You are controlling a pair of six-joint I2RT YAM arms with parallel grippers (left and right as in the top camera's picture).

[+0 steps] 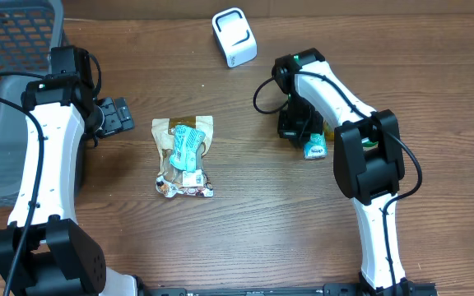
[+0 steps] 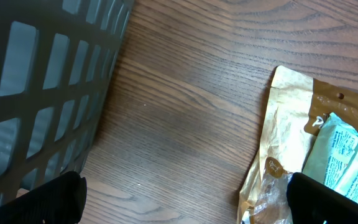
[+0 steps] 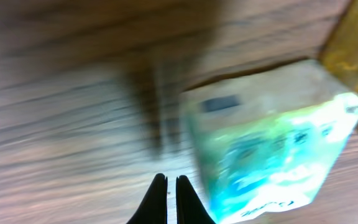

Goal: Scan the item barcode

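A kraft-paper snack pouch [image 1: 171, 177] lies flat in the middle of the wooden counter [image 1: 245, 238], its lower part clear. A pale teal packet [image 1: 186, 146] rests on top of it. The left wrist view shows a small round brown label with curly lettering on the pouch, and fine print across the teal packet. Neither is sharp enough to read. Beyond the pouch, towards the far edge of the counter and a little to its right, stands a white scanner [image 1: 234, 37], well apart from everything else. To the pouch's left the left gripper [image 1: 120, 115] hangs near it with its jaws spread wide and nothing between them. Its dark fingers [image 2: 42, 202] frame bare wood and the pouch's edge. Farther left of the pouch sits a grey mesh basket [image 1: 6, 41]. To the pouch's right, well apart from it, the right gripper [image 1: 295, 127] points down at the counter with its jaws clenched together on nothing. Just beside it lies a small green-and-teal packet [image 1: 315, 148], the tips not touching it. In the blurred right wrist view this packet shows a dark rectangle on its white end and smeared print I cannot read. Something yellow [image 1: 329, 130] peeks out behind it, mostly hidden by the arm.
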